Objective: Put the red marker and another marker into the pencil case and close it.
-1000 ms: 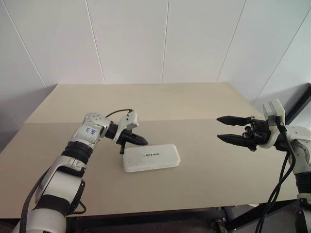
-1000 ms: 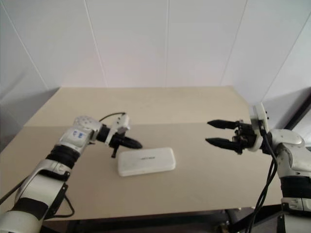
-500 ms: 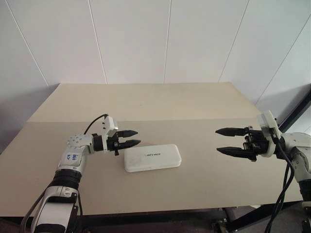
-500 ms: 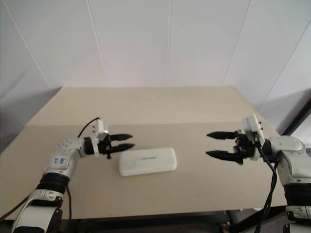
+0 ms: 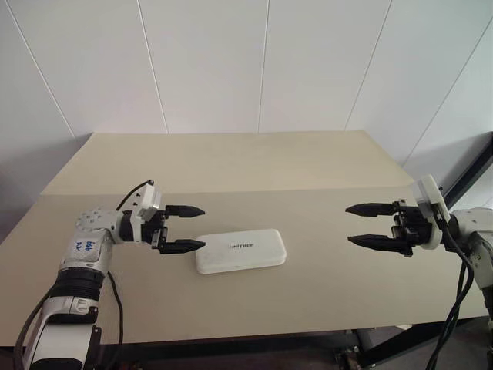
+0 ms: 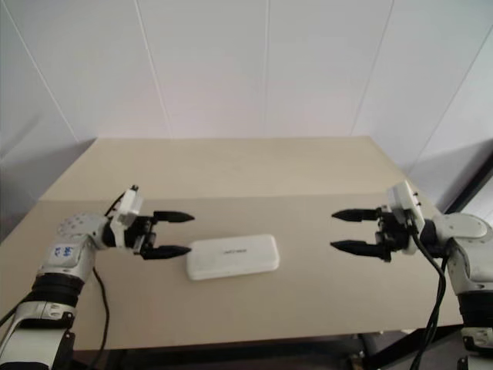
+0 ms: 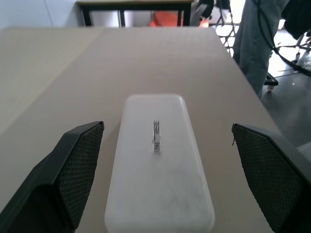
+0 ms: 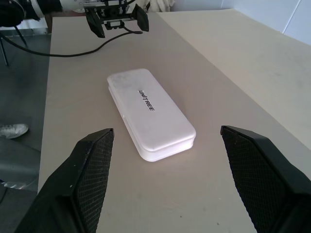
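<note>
Plainly, the pencil case (image 5: 240, 251) lies shut at mid-table (image 5: 231, 162), a stiff, slick, light shell best pinched across its long edges; left gripper (image 5: 189, 228) at its nine o'clock and right gripper (image 5: 363, 224) at three, fingers spread, both empty.

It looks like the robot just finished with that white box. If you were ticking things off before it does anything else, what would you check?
1. Pencil case lid down flat: ok, it looks shut all round in both wrist views.
2. Markers inside the case: cannot tell, the lid hides the inside; none lie on the table.
3. Left hand free of the case: ok, its fingers are spread and stop just short of the case's end.
4. Right hand empty: ok, open and well off to the side.
5. Case safely on the table: ok, it lies flat, away from the edges.
</note>
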